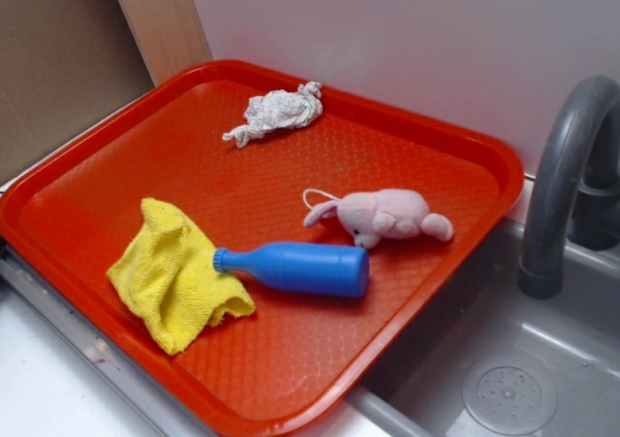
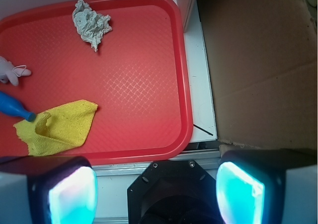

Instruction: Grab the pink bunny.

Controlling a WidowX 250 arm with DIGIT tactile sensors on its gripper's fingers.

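The pink bunny [image 1: 386, 216] lies on its side on the red tray [image 1: 116, 156], right of middle, just behind the blue bottle [image 1: 300, 267]. Its white loop points left. In the wrist view only its ear end and loop [image 2: 11, 71] show at the left edge. My gripper [image 2: 156, 191] is not in the exterior view. In the wrist view its two glowing pads [image 2: 74, 194] stand wide apart with nothing between them, high above the tray's near edge and far from the bunny.
A yellow cloth [image 1: 174, 277] lies at the tray's front left, touching the bottle's neck. A whitish wad of cloth [image 1: 276, 114] lies at the back. A grey faucet [image 1: 567, 175] and sink [image 1: 504, 379] stand right of the tray. A brown cardboard wall [image 2: 258, 65] is beside it.
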